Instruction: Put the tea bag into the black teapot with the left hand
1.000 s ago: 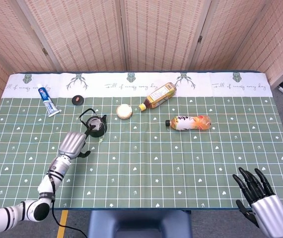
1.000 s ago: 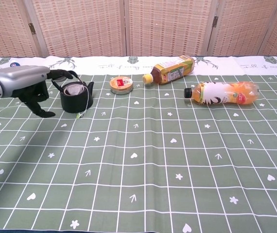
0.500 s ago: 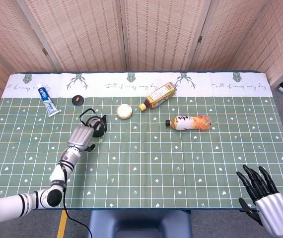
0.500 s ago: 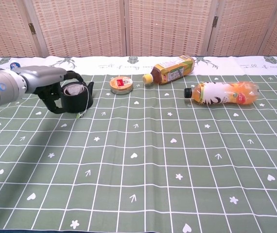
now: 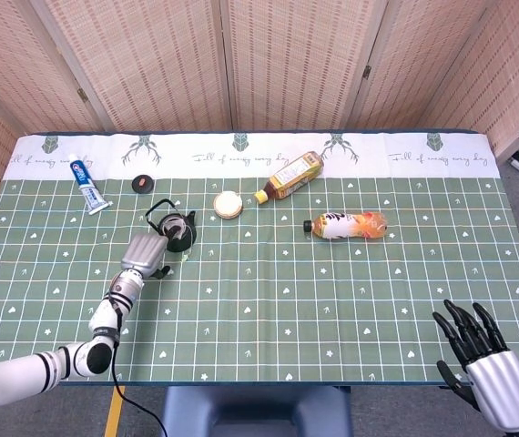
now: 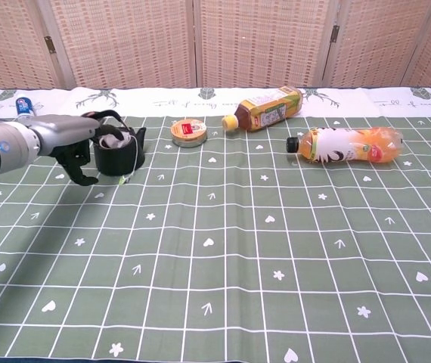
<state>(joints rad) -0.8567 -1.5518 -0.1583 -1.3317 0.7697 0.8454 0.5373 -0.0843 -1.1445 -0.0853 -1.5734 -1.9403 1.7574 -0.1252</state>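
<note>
The black teapot (image 5: 179, 231) (image 6: 117, 156) stands at the left of the table, lid off. A pale tea bag (image 6: 112, 141) shows inside its mouth, and its string and small tag (image 6: 127, 180) hang down the pot's front to the cloth. My left hand (image 5: 147, 254) (image 6: 74, 146) is just to the left of the pot, fingers curved downward by the pot's handle and holding nothing, the thumb low near the cloth. My right hand (image 5: 483, 355) hovers at the table's near right corner, fingers spread and empty.
A round tin (image 5: 228, 204) (image 6: 188, 132) lies right of the pot. Two bottles lie on their sides: a brown tea one (image 5: 290, 175) (image 6: 267, 109) and an orange one (image 5: 346, 224) (image 6: 345, 144). A toothpaste tube (image 5: 87, 185) and the small dark lid (image 5: 141, 183) sit at the back left.
My left hand swung right up to the teapot, then eased back a little to its left side. The right hand shifted slightly at the table's corner.
</note>
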